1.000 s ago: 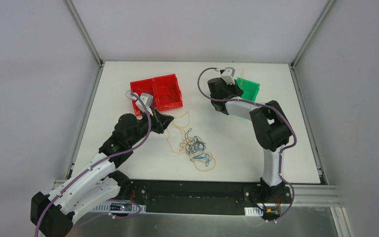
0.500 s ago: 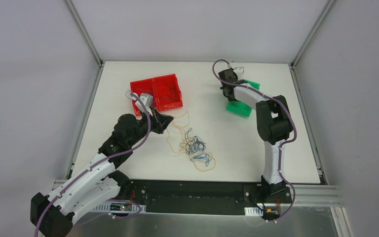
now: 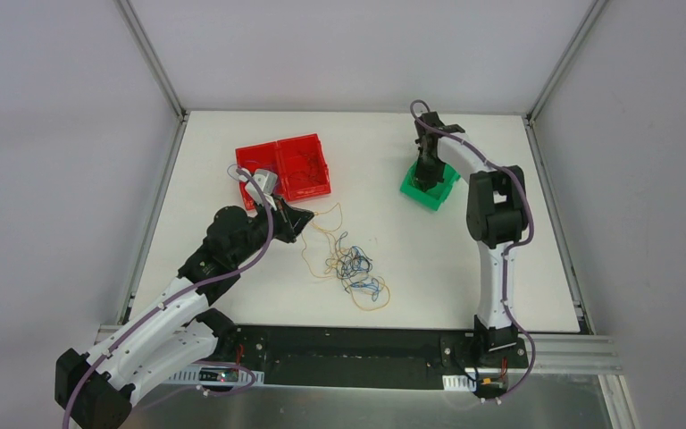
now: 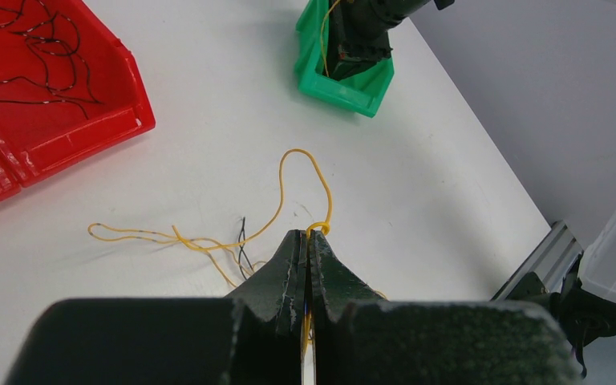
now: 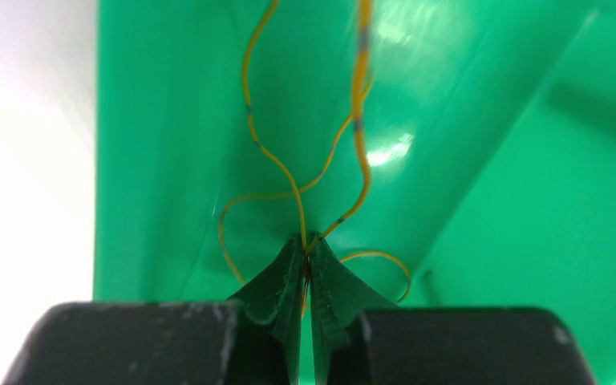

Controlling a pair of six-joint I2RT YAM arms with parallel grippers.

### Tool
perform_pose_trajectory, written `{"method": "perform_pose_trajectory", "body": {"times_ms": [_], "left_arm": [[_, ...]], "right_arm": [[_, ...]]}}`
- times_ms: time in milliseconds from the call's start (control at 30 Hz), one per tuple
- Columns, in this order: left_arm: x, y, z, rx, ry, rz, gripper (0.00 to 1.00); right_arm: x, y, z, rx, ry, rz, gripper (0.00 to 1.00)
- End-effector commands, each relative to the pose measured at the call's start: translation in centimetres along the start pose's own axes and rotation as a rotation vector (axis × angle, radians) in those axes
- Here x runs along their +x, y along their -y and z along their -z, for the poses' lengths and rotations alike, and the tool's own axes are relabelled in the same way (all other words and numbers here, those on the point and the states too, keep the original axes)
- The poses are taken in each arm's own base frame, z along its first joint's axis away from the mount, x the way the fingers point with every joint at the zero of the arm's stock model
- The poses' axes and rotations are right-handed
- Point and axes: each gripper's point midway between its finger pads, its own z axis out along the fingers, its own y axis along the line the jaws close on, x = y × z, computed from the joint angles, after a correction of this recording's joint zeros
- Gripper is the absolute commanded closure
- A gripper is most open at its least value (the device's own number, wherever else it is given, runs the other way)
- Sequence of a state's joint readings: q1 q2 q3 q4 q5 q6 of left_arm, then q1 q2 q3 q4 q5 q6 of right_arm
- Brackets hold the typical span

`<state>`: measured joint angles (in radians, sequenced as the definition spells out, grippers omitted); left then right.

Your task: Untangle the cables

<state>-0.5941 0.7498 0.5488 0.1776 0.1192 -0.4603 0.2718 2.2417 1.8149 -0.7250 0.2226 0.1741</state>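
1. The left arm [image 3: 165, 317] has white shells on its long links and chunky black joint housings.
2. The right arm [image 3: 493, 277] is built the same, white below, black above.
3. A thick purple cable [image 3: 529, 234] loops along each arm.
4. The left gripper [image 4: 305, 235] and right gripper [image 5: 305, 242] have matte black wedge fingers, scuffed pale.
5. Both stand on a black base plate [image 3: 348, 359].

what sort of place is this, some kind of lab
Probably a robotics lab test cell: a white table walled by plain panels on aluminium framing, a left arm and right arm bolted at its near edge, and red bins and a green bin near a tangle of thin wires.
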Motion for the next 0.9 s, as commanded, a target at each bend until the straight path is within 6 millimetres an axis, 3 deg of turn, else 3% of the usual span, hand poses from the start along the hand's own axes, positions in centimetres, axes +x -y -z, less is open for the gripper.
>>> {"method": "perform_pose_trajectory", "body": {"times_ms": [0,233,267,300,433,533,867], "left_arm": [[-1.3,0.4,0.2,0.014,0.046,-0.017,1.0],[-1.4,0.6,0.3,0.022,0.051,-0.015,1.0],[-1.5,0.6,0.3,0.021,0.052,-0.016,1.0],[-1.5,0.6,0.3,0.021,0.053,-0.017,1.0],[-1.4,0.4,0.2,0.012,0.052,-0.019,1.0],[-1.3,0.3,0.2,0.008,0.051,-0.02,1.0],[-1.4,0.4,0.2,0.012,0.048,-0.021,1.0]], "right_arm": [[8.1,-1.0,1.7,-0.065,-0.316,-0.021,0.97],[10.7,-1.1,4.8,-0.087,-0.354,-0.071,1.0],[10.6,-1.2,5.1,-0.097,-0.339,-0.074,0.99],[10.5,-1.2,5.6,-0.111,-0.327,-0.08,0.91],[8.5,0.1,7.1,-0.067,-0.203,-0.111,0.69],[7.1,0.9,8.4,-0.043,-0.12,-0.128,0.62],[4.7,3.4,10.6,0.082,0.013,-0.129,0.59]]}}
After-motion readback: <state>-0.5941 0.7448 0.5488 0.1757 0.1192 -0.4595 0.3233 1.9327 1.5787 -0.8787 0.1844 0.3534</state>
